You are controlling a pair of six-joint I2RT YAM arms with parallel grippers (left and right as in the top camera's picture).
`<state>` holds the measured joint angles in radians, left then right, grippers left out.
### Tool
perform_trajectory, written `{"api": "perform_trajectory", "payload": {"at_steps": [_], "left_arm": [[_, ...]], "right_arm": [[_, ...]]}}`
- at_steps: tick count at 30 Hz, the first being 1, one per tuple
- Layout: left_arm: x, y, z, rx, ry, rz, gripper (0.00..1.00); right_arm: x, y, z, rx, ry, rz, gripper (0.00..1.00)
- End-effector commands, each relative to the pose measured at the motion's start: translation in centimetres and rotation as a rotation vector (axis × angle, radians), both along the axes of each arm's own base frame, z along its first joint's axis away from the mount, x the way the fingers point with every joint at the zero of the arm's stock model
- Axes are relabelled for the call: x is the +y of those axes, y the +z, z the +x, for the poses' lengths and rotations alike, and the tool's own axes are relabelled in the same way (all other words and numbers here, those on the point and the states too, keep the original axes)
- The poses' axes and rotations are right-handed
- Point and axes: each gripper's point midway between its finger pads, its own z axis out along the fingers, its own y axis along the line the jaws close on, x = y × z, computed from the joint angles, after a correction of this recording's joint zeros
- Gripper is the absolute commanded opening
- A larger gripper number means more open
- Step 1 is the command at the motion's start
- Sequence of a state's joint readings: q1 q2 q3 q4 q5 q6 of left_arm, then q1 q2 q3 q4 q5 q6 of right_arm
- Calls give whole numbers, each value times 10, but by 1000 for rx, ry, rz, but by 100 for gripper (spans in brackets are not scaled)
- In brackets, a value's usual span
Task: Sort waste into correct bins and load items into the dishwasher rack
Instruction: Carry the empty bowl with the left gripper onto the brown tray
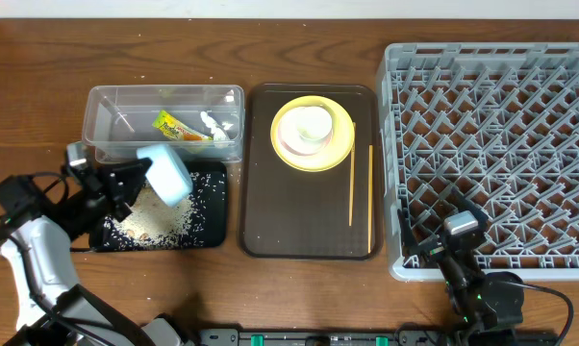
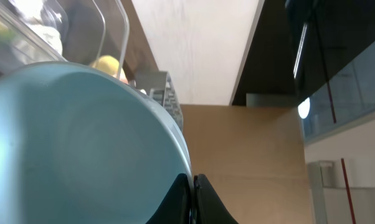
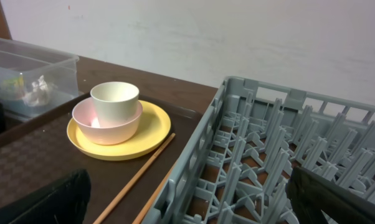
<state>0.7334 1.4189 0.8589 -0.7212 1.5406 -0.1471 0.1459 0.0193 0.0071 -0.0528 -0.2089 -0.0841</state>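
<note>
My left gripper [image 1: 141,177] is shut on the rim of the light blue bowl [image 1: 165,174] and holds it tipped on edge over the shallow black tray [image 1: 211,227], where white rice crumbs [image 1: 155,219] lie scattered. The bowl [image 2: 81,143] fills the lower left of the left wrist view, its rim pinched at the gripper [image 2: 194,199]. The clear tub [image 1: 107,120] holds the yellow-green wrapper [image 1: 174,126] and white tissue [image 1: 213,123]. A white cup [image 3: 114,99] sits in a pink bowl [image 3: 106,129] on the yellow plate [image 3: 151,132]. My right gripper [image 3: 194,205] is open, holding nothing, over the grey rack's [image 3: 268,155] front-left wall.
The plate [image 1: 339,144] stands on a dark brown serving tray [image 1: 299,216] between the bins and the rack [image 1: 501,135]. Two chopsticks [image 1: 352,187] lie lengthwise on that tray's right side, close to the rack wall. Cables run along the table's front edge.
</note>
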Motion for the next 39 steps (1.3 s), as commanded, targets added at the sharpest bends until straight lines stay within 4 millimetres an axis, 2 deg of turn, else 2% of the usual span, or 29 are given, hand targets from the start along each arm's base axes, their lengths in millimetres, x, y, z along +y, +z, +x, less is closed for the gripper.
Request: {"api": "perform_trajectory", "payload": {"at_steps": [1, 4, 10, 13, 18, 23, 29, 33, 39], "left_arm": [[-15, 1, 1, 36, -41, 32, 6], [-27, -8, 6, 125, -57, 115, 6], [-66, 6, 16, 132, -101, 299, 6], [-90, 6, 15, 138, -106, 422, 6], [-127, -6, 7, 138, -125, 652, 6], [-158, -34, 0, 143, -157, 911, 6], [-184, -65, -6, 156, -189, 1119, 6], [-203, -87, -8, 168, -256, 1162, 6], [-219, -119, -5, 200, -317, 1191, 6]], "right_arm": [[0, -1, 0, 2, 1, 1, 99], [0, -1, 0, 2, 1, 1, 99], [0, -1, 0, 2, 1, 1, 99], [0, -1, 0, 2, 0, 1, 99], [0, -1, 0, 2, 1, 1, 99], [0, -1, 0, 2, 1, 1, 99], [0, -1, 0, 2, 1, 1, 99], [0, -1, 0, 2, 0, 1, 99], [0, -1, 0, 2, 1, 1, 99]]}}
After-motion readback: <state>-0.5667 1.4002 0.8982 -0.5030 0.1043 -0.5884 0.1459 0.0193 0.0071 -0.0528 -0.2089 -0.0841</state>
